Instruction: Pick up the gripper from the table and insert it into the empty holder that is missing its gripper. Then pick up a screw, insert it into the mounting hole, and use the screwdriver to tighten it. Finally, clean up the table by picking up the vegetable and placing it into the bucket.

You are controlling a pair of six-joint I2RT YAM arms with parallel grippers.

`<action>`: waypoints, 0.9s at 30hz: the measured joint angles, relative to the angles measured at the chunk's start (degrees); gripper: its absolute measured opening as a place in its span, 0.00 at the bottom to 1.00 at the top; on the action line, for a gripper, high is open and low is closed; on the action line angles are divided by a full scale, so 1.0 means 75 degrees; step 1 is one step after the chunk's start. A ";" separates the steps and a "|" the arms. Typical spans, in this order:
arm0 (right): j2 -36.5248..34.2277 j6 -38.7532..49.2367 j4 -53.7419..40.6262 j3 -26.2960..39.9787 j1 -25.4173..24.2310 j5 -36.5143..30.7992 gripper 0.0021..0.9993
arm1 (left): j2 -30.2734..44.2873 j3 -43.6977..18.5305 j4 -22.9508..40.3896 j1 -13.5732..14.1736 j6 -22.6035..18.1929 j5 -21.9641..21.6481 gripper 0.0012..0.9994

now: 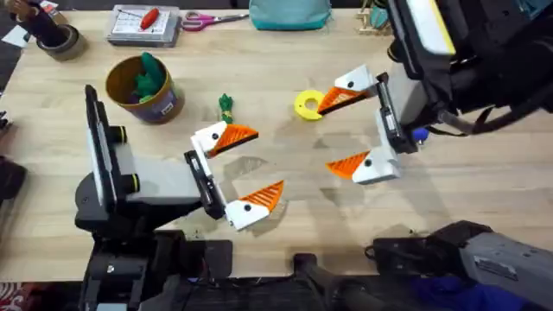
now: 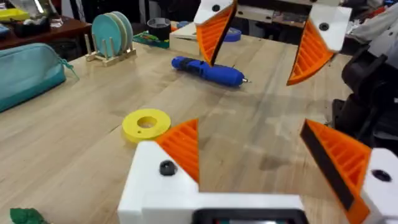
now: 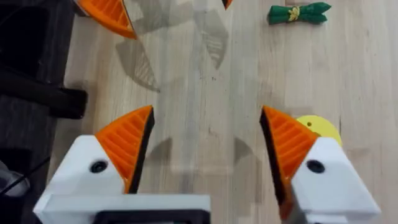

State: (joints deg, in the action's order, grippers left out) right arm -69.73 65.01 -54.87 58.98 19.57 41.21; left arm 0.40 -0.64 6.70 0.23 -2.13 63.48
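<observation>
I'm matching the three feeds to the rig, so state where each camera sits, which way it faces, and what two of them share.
Overhead: above the arm bases, looking down and forward at the wooden table; both arms and open white-and-orange fingers show.
Left wrist: on the left arm, facing across the table at the fat blue screwdriver; own fingers in the foreground.
Right wrist: on the right arm, looking down; own fingers show.
Shared: the flat yellow ring and small green toy vegetable appear in all three.

We see a pale wooden table [image 1: 285,177] with matt, fine grain. The gripper fingers [image 3: 127,140] show ribbed orange plastic on smooth white plastic. The screwdriver [image 2: 208,70] looks glossy blue plastic; the bucket [image 1: 143,91] looks tin.
</observation>
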 joint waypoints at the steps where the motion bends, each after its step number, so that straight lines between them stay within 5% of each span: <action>1: 0.0000 -0.0002 0.0000 0.0000 0.0000 0.0000 1.00 | 0.0003 0.0002 0.0000 0.0000 0.0000 0.0000 0.99; 11: 0.0000 0.0003 0.0000 0.0000 0.0000 -0.0003 1.00 | 0.0000 0.0000 0.0003 0.0000 0.0020 0.0001 0.97; 14: 0.0000 0.0003 0.0000 0.0000 0.0000 -0.0003 1.00 | 0.0000 0.0002 0.0000 0.0000 0.0000 0.0000 0.50; 15: 0.0000 0.0003 0.0000 0.0000 0.0000 -0.0003 1.00 | 0.0000 0.0000 0.0000 0.0000 -0.0021 0.0000 0.05; 16: 0.0000 0.0003 0.0000 0.0000 0.0000 -0.0003 1.00 | 0.0000 0.0000 0.0000 0.0000 -0.0036 0.0003 0.01; 22: 0.0000 -0.0097 0.0054 0.0000 0.0000 -0.0003 1.00 | 0.0000 0.0000 0.0000 0.0000 -0.0052 0.0000 0.01; 27: 0.0000 -0.1429 0.0584 0.0000 0.0000 -0.0386 1.00 | 0.0000 0.0000 0.0000 0.0000 -0.0052 0.0000 0.01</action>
State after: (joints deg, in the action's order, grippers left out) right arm -69.73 54.30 -50.49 58.98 19.57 38.31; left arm 0.40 -0.64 6.70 0.23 -2.52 63.48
